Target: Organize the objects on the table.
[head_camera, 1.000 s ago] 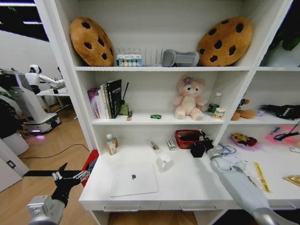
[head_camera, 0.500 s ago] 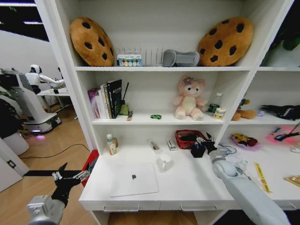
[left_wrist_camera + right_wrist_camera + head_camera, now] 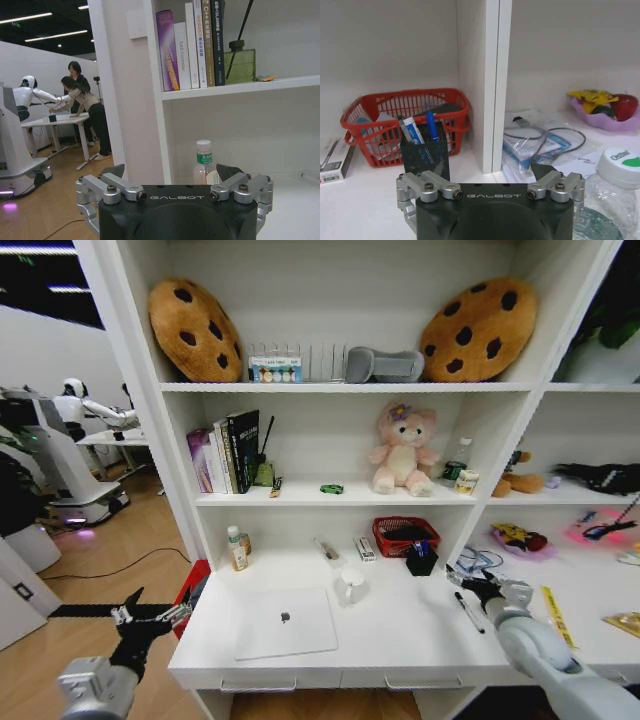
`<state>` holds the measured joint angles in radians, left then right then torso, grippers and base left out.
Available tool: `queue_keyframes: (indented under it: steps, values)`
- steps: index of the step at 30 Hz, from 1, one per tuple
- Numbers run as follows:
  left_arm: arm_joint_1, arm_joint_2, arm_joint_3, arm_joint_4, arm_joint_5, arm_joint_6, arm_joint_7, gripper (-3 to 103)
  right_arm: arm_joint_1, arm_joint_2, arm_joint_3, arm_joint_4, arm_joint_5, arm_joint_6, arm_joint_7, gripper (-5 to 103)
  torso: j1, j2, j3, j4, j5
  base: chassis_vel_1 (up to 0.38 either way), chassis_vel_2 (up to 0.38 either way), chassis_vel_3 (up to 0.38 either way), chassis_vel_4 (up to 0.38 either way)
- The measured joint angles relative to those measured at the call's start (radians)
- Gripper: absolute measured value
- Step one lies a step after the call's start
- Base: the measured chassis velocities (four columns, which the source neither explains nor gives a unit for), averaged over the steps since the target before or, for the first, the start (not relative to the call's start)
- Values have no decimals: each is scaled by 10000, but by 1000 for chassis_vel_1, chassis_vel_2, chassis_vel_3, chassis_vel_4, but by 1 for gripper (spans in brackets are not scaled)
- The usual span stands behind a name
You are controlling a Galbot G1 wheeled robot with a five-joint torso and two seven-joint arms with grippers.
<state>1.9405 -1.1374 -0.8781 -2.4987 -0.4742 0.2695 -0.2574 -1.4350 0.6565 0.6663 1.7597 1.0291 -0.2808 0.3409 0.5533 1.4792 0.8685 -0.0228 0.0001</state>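
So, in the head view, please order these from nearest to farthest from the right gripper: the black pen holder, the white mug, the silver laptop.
From the right gripper, over the table's right part:
1. Black pen holder, just behind it, toward the red basket.
2. White mug, mid-table, to its left.
3. Silver laptop, farther left, near the front edge.

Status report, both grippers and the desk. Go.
Left gripper open, parked off the table's left end. Right gripper open, empty, near black pen holder. Pen loose beside it.
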Motion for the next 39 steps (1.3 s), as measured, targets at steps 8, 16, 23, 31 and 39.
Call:
queue_keyframes:
  steps: [8, 16, 23, 31, 39]
  values:
    - [-1, 0, 0, 0, 0, 0, 0, 100, 644, -198, -600, -1514, 242, -696, -1784, 85, 0, 0, 1, 0, -2, 0, 0, 0, 0]
    - [0, 0, 0, 0, 0, 0, 0, 100, 987, 163, -989, -1813, 384, -874, -1306, 80, 0, -1, 1, 1, 0, 0, 0, 0, 0]
    - [-1, 0, 0, 0, -1, 0, 0, 100, 1394, 263, -1208, -2293, 617, -966, -1174, 78, 0, -1, 1, 1, -2, 0, 0, 0, 0]
    - [0, 0, 0, 0, 0, 0, 0, 100, 1551, 367, -1349, -2601, 725, -1021, -1173, 76, 1, -1, 1, 1, -2, 0, 0, 0, 0]
    - [0, 0, 0, 0, 0, 0, 0, 100, 1798, 391, -1518, -2901, 712, -989, -1244, 56, 2, -1, 1, 1, -1, 0, 0, 0, 0]
